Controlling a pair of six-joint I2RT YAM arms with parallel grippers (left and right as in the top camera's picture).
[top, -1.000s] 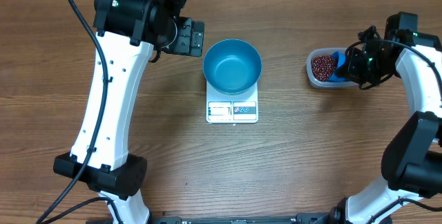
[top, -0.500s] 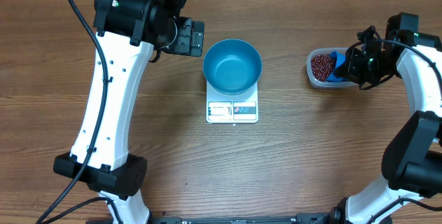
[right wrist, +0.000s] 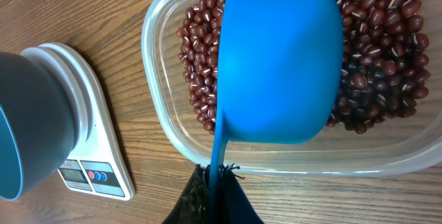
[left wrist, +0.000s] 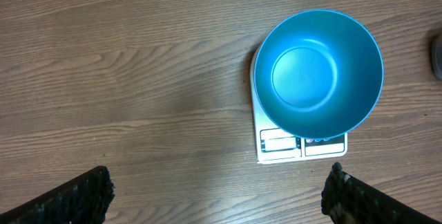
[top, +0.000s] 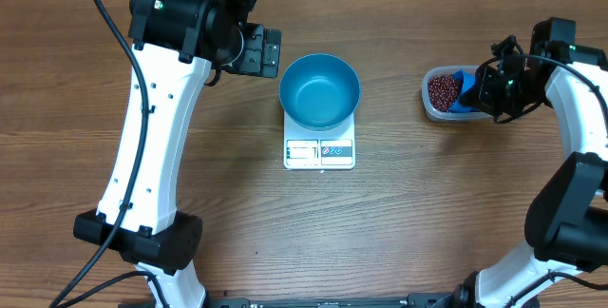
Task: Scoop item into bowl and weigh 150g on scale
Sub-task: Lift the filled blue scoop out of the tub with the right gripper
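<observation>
At frame bottom the right gripper (right wrist: pixel 214 198) is clamped on the blue scoop (right wrist: pixel 280 65), whose cup lies over the beans (right wrist: pixel 200 58) in the clear tub (right wrist: pixel 155 106). The empty blue bowl (right wrist: pixel 27 120) on the scale (right wrist: pixel 90 148) lies at frame left. The left gripper (left wrist: pixel 221 196) gapes wide, holding nothing.

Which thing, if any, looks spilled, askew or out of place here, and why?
Nothing stands out. The empty bowl sits upright on the scale; the beans all lie inside the clear tub with the scoop, none on the table.
</observation>
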